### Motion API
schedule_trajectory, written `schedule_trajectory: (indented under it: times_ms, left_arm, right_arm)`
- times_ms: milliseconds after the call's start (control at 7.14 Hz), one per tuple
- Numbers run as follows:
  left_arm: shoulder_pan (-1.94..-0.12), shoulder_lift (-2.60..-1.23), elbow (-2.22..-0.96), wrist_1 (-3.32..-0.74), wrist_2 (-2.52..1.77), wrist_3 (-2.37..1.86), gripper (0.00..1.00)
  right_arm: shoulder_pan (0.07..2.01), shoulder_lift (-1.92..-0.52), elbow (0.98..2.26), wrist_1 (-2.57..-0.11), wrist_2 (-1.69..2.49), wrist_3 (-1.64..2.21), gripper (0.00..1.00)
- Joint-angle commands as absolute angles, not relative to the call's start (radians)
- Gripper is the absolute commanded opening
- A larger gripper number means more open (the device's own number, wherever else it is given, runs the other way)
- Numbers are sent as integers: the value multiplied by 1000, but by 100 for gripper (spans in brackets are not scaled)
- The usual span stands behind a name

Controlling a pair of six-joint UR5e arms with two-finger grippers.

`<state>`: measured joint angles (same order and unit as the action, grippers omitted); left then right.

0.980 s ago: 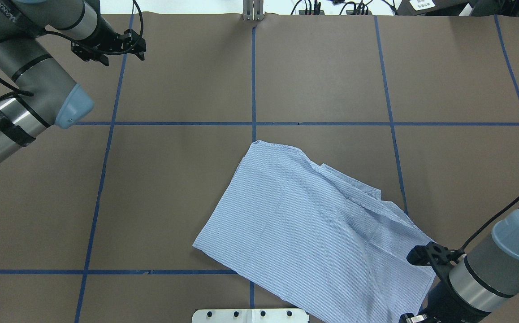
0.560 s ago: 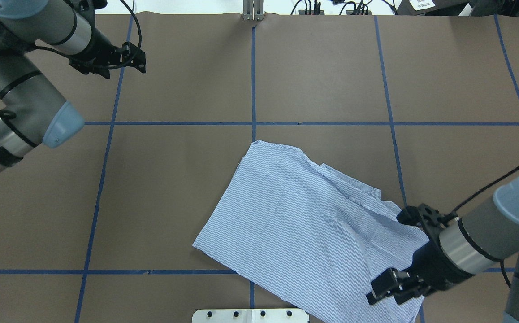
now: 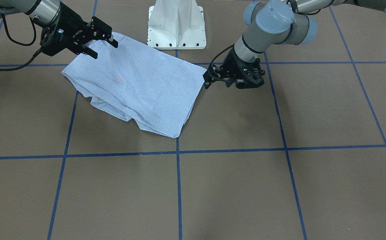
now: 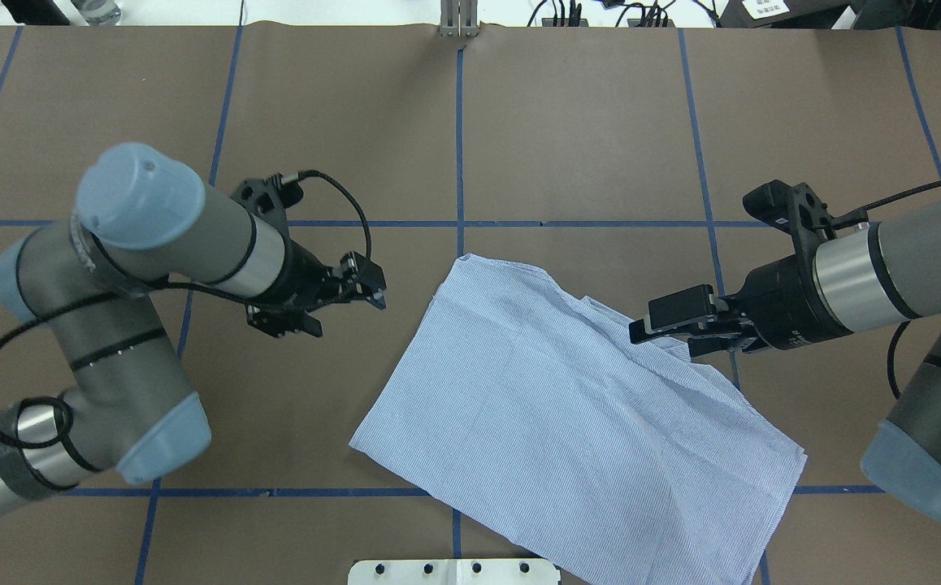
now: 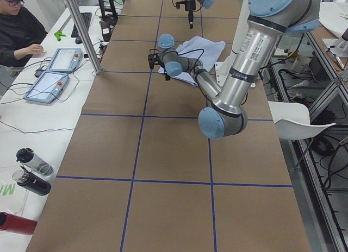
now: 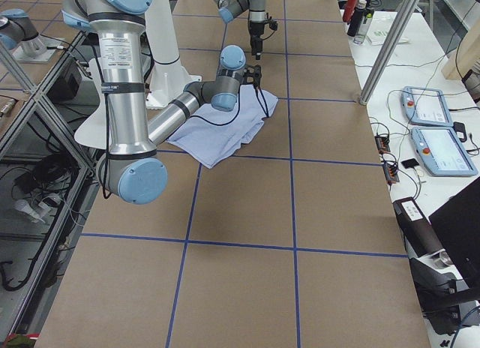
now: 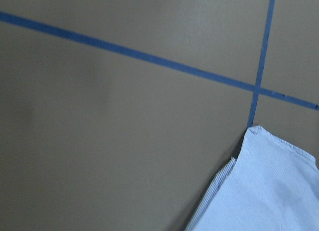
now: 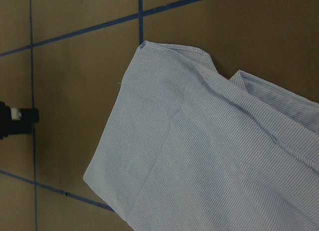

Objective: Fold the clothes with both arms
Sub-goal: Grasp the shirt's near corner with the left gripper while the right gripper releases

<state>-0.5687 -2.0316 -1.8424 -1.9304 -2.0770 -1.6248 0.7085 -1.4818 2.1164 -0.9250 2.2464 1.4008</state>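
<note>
The clothes are one light blue-and-white striped shirt, folded flat into a slanted rectangle near the robot's side of the brown table; it also shows in the front-facing view. My left gripper hangs open just left of the shirt's left edge, holding nothing; in the front-facing view the left gripper sits beside a shirt corner. My right gripper is open over the shirt's far right edge, where layered folds show, and the right gripper grips no fabric. The left wrist view catches only a shirt corner.
Blue tape lines grid the brown table. The white pedestal base stands right behind the shirt. A person sits at a side table with pendants and bottles beyond the table's far side.
The left arm has swung in from the far left corner to beside the shirt. The right gripper has moved from the shirt's near right corner to its far right edge. The shirt lies as before.
</note>
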Motion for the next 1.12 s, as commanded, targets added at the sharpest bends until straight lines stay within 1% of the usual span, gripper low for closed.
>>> schedule_trajectory:
  times_ms: [0,140,280,700,840,980]
  left_arm:
    - [-389,-2025,-1844,-1928,-1947,-1791,92]
    - [-356,-2023,-1835,-1924,-1915,-1839,89]
    - [-333,-2025,-1835,-1860,-1908,-1856,86]
    - [-324,-1994,-1835,-1824,-1887,-1858,83]
    - [-324,-1988,-1832,-1824,-1887,-1858,80]
    - [-324,-1988,-1832,-1824,-1887,-1858,74]
  right_arm:
    - [710,-1471,2111,-925,2221,1401,100]
    - [710,-1470,2111,-925,2221,1401,100]
    - [710,-1470,2105,-925,2223,1401,100]
    - [710,-1468,2091,-925,2223,1401,100]
    - [710,-1467,2088,-925,2221,1399,100]
    - [710,-1463,2083,-925,2221,1401,100]
